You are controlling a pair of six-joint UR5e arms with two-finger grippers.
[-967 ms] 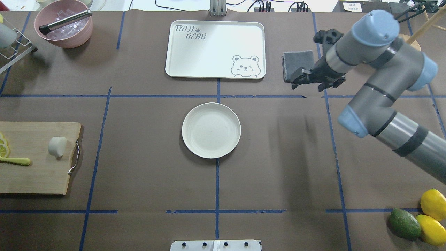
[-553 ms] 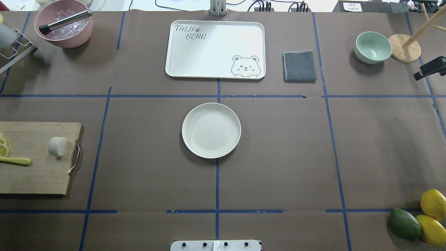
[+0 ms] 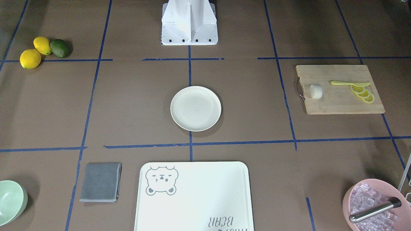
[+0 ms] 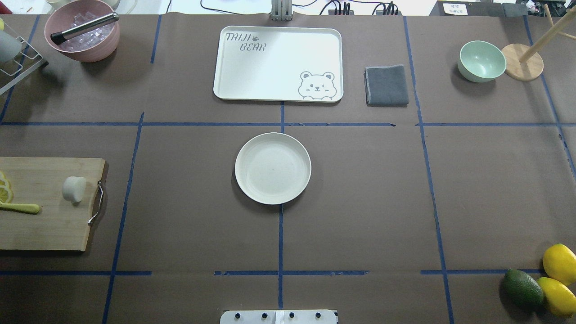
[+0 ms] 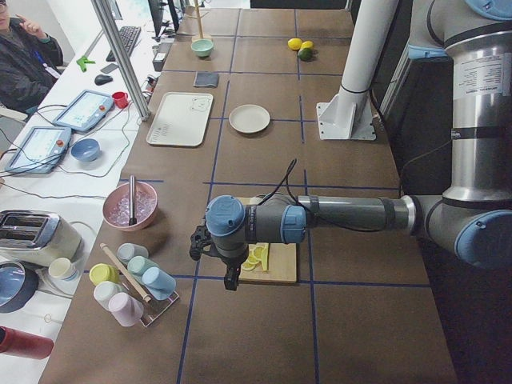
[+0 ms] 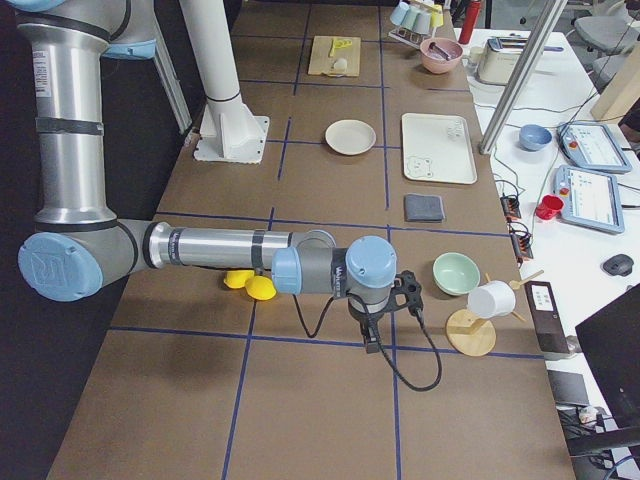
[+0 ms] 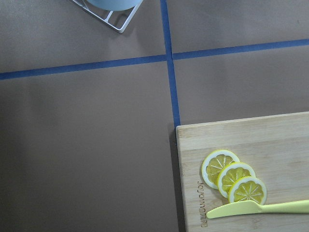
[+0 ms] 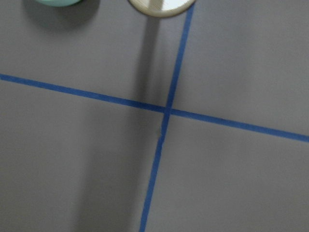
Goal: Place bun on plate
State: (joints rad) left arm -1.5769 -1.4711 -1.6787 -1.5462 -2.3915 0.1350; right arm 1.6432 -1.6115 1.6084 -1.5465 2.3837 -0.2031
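The bun point(image 4: 74, 189) point(image 3: 315, 91), a small white lump, lies on the wooden cutting board point(image 4: 49, 225) at the table's left edge, close to the board's metal handle. The cream plate point(image 4: 272, 168) point(image 3: 196, 108) sits empty at the table's centre. Neither gripper appears in the overhead or front views. In the exterior left view my left gripper point(image 5: 230, 282) hangs pointing down beyond the board's outer end; I cannot tell whether it is open or shut. In the exterior right view my right gripper point(image 6: 372, 347) points down near the green bowl point(image 6: 456, 272); I cannot tell its state either.
Lemon slices point(image 7: 234, 176) and a yellow knife point(image 7: 258, 208) share the board. The bear tray point(image 4: 278, 63), grey cloth point(image 4: 386, 84) and pink ice bowl point(image 4: 82, 30) stand along the far side. Lemons and an avocado point(image 4: 522, 288) lie near right. A cup rack point(image 5: 132, 280) stands by the left arm.
My right arm, over the grey cloth a second ago, has swung out past the overhead view's right edge, uncovering the green bowl. Bun and plate have not moved.
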